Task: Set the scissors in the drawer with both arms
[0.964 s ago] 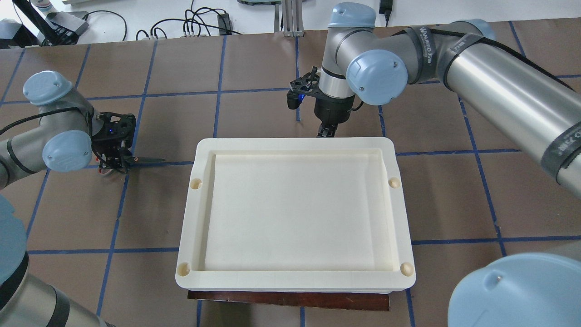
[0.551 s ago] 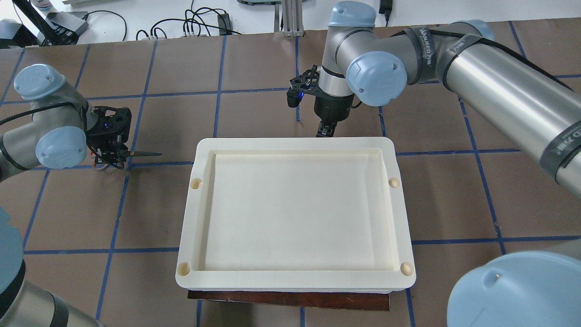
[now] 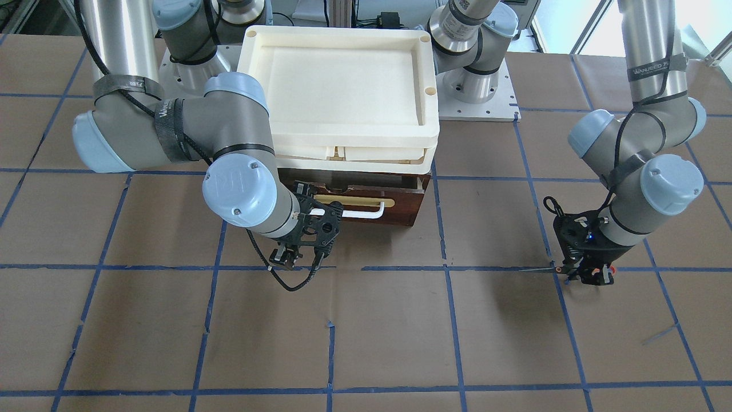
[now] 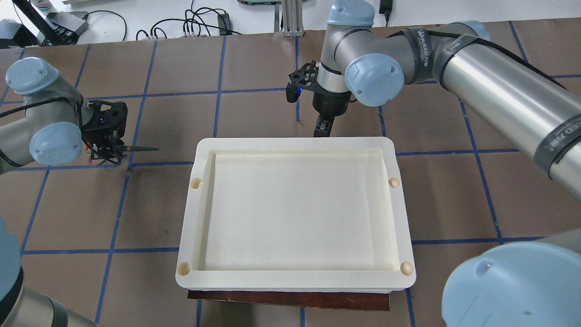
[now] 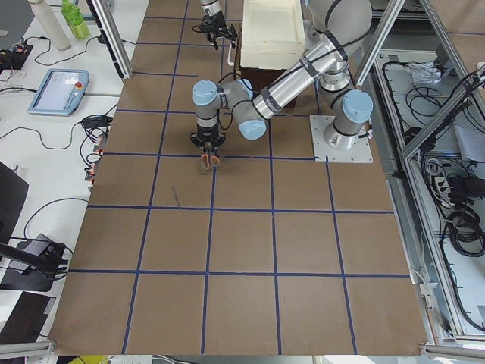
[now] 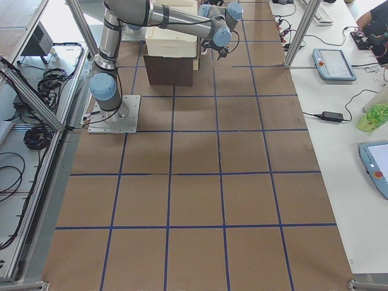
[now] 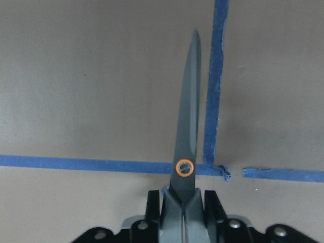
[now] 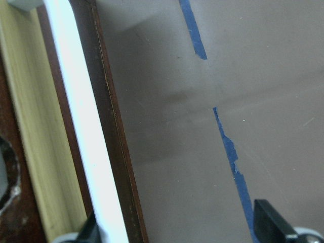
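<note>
My left gripper [image 4: 108, 152] is shut on the scissors [image 4: 143, 148], gripping near the pivot. The slim dark blades point toward the trays, low over the table. The left wrist view shows the blades [image 7: 188, 126] sticking out between the pads [image 7: 211, 202]. In the front view they [image 3: 537, 269] sit far right of the drawer [image 3: 400, 209]. My right gripper [image 3: 311, 203] is at the left end of the drawer's white handle [image 3: 366, 213]. In the right wrist view the handle [image 8: 81, 126] runs just inside one finger [image 8: 88, 233], and the jaws stand wide open.
Stacked cream trays [image 4: 295, 143] sit on top of the brown cabinet and hide the drawer from the overhead view. Blue tape lines grid the brown table [image 4: 181, 113]. Cables [image 4: 190, 25] lie past the far edge.
My left arm has risen a little, carrying the scissors. My right gripper has shifted a little left and away from the tray edge.
</note>
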